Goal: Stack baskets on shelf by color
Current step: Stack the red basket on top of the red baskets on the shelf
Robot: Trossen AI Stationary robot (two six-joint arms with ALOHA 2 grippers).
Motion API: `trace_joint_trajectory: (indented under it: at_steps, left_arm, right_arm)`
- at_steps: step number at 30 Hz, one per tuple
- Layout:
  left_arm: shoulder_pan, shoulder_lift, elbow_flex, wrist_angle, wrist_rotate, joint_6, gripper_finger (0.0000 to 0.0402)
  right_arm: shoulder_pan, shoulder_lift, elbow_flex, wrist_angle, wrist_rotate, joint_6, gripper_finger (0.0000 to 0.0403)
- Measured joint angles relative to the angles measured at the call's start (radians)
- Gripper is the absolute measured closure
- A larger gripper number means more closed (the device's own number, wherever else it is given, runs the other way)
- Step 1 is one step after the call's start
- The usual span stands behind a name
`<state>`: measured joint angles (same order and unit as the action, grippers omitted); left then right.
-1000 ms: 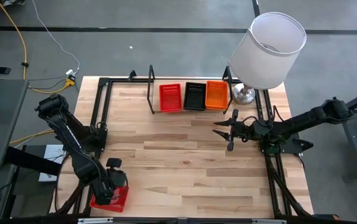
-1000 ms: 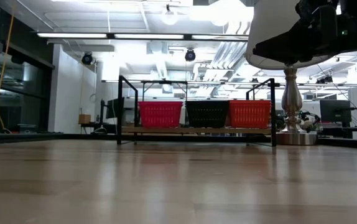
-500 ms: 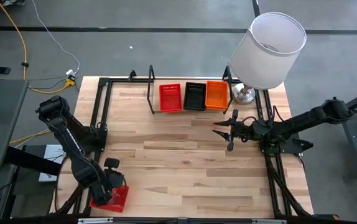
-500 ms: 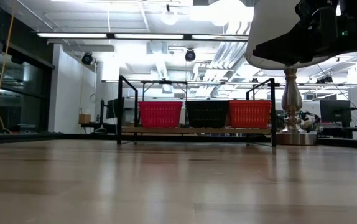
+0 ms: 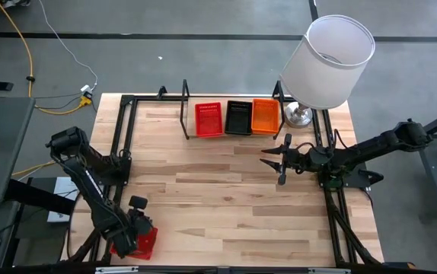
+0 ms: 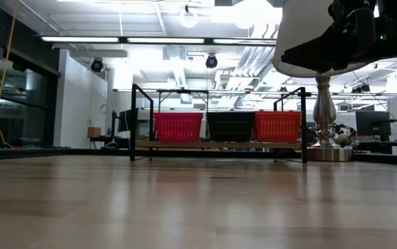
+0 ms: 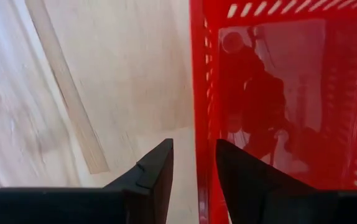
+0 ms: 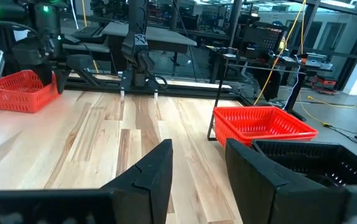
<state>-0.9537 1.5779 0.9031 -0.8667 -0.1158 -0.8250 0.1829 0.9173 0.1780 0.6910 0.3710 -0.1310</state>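
A red basket [image 5: 144, 242] sits flat on the table by the near left corner. My left gripper [image 5: 129, 232] hangs over it, open; in the left wrist view its fingers [image 7: 194, 171] stand on either side of the basket's side wall [image 7: 198, 93], one over the inside, one outside, with wood showing between the outer finger and the wall. Red [image 5: 209, 119], black [image 5: 238, 116] and orange [image 5: 265, 116] baskets stand side by side on the shelf [image 5: 185, 114] at the far edge. My right gripper [image 5: 278, 161] waits open above the table's right middle.
A white-shaded lamp [image 5: 329, 61] stands at the far right corner beside the shelf, its metal base [image 5: 298, 116] next to the orange basket. Black frame rails [image 5: 121, 133] run along the table's left and right sides. Bare wood [image 5: 218, 198] lies between the arms.
My left gripper has moved a little toward the near left corner and lower over the red basket, its arm folding further. The basket has stayed in place.
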Motion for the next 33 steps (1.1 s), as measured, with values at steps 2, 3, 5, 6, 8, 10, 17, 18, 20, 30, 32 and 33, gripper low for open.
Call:
trace_joint_trajectory:
  at_steps: [2, 3, 5, 6, 8, 10, 17, 18, 20, 30, 32, 33]
  left_arm:
    - [0.005, 0.006, 0.0, -0.002, 0.007, 0.016, 0.0291]
    - [0.006, 0.007, 0.0, -0.001, 0.01, 0.023, 0.0291]
    - [0.013, 0.007, 0.0, -0.002, 0.019, 0.025, 0.0291]
    - [0.02, 0.007, 0.0, -0.003, 0.027, 0.025, 0.0293]
    - [0.034, 0.007, 0.0, -0.005, 0.044, 0.025, 0.0304]
    - [0.051, 0.007, 0.0, -0.007, 0.082, 0.029, 0.0328]
    - [0.158, 0.004, 0.0, -0.04, 0.126, 0.139, 0.0394]
    - [0.185, -0.004, 0.0, -0.042, 0.099, 0.168, 0.0397]
    - [0.25, -0.025, 0.015, -0.049, 0.019, 0.239, 0.0399]
    - [0.636, -0.129, 0.294, 0.086, -0.691, 0.582, 0.0401]
    - [0.722, -0.145, 0.327, 0.196, -0.794, 0.571, 0.0401]
    - [0.769, -0.152, 0.337, 0.252, -0.8, 0.556, 0.0401]
  right_arm:
    - [0.0, 0.0, 0.0, 0.0, 0.0, 0.0, 0.0268]
    - [0.0, 0.0, 0.0, 0.0, 0.0, 0.0, 0.0268]
    - [0.0, 0.0, 0.0, 0.0, 0.0, 0.0, 0.0268]
    - [0.0, 0.0, 0.0, 0.0, 0.0, 0.0, 0.0268]
    - [0.0, 0.0, 0.0, 0.0, 0.0, 0.0, 0.0268]
    - [0.0, 0.0, 0.0, 0.0, 0.0, 0.0, 0.0268]
    - [0.0, 0.0, 0.0, 0.0, 0.0, 0.0, 0.0268]
    - [0.0, 0.0, 0.0, 0.0, 0.0, 0.0, 0.0268]
    - [0.0, 0.0, 0.0, 0.0, 0.0, 0.0, 0.0268]
    - [0.0, 0.0, 0.0, 0.001, 0.001, -0.004, 0.0268]
    - [0.0, 0.0, 0.0, -0.002, 0.001, -0.001, 0.0268]
    - [0.0, 0.0, 0.0, -0.002, 0.001, -0.001, 0.0268]
